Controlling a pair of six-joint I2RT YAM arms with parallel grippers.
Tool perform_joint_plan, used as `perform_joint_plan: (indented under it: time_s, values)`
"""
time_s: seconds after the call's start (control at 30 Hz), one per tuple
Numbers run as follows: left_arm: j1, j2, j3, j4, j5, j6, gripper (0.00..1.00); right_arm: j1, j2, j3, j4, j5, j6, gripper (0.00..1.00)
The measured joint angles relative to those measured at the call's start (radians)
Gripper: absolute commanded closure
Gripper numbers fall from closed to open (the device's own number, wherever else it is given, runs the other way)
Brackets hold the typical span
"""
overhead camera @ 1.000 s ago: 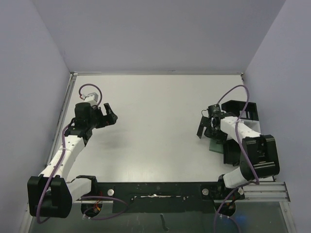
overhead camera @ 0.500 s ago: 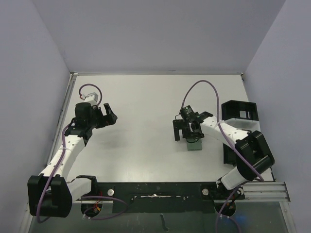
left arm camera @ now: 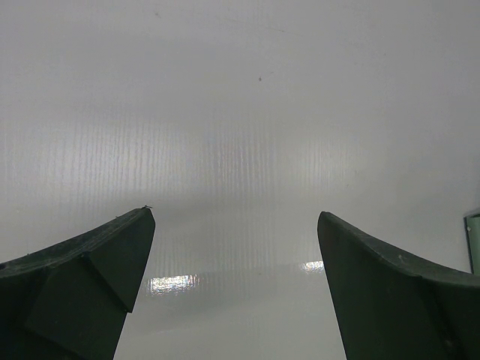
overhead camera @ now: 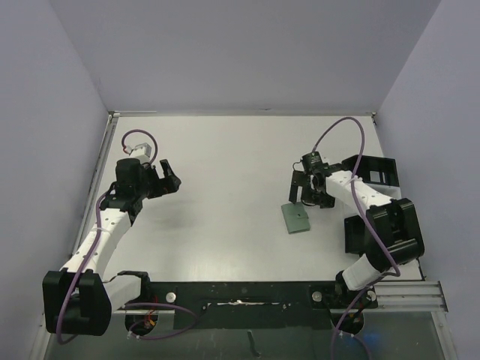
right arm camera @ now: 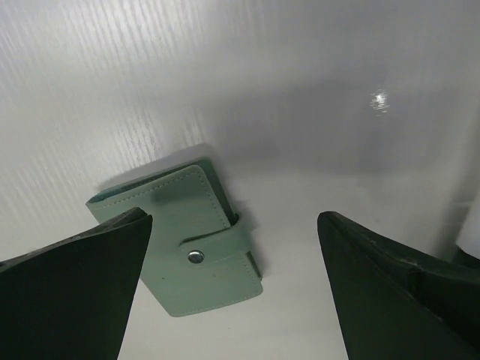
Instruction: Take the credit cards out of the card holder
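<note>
The card holder lies flat on the white table, folded shut, teal, with its snap tab fastened. In the right wrist view the card holder sits low and left, partly behind the left finger. The credit cards are hidden. My right gripper hovers just beyond the holder's far right corner, open, and between its fingers the right gripper holds nothing. My left gripper is far off at the left, and in its own view the left gripper is open over bare table.
A black open box stands at the right edge of the table, and another black box sits nearer, beside the right arm. Grey walls close the table in on three sides.
The right arm swept left with the card holder from beside the black boxes toward the middle, then drew back right and away, leaving the holder on the table. The left arm stayed still.
</note>
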State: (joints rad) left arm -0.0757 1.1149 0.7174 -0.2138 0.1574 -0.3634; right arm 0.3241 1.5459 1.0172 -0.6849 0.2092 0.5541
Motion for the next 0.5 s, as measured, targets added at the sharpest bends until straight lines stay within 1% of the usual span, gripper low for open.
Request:
perform_joint_plan:
  time_s: [0.13, 0.27, 0.4, 0.5]
  values:
    - [0.000, 0.003, 0.000, 0.000, 0.002, 0.000, 0.09, -0.001, 0.051, -0.037, 0.039, -0.106, 0.001, 0.03]
    - [0.000, 0.017, 0.000, -0.001, 0.002, 0.000, 0.10, 0.056, 0.075, -0.055, 0.094, -0.194, 0.009, 0.06]
    - [0.000, 0.018, 0.000, -0.001, 0.001, -0.001, 0.10, 0.153, 0.078, -0.060, 0.135, -0.246, 0.023, 0.09]
    - [0.000, 0.019, 0.000, -0.001, 0.002, -0.002, 0.10, 0.252, 0.087, -0.053, 0.142, -0.258, 0.032, 0.08]
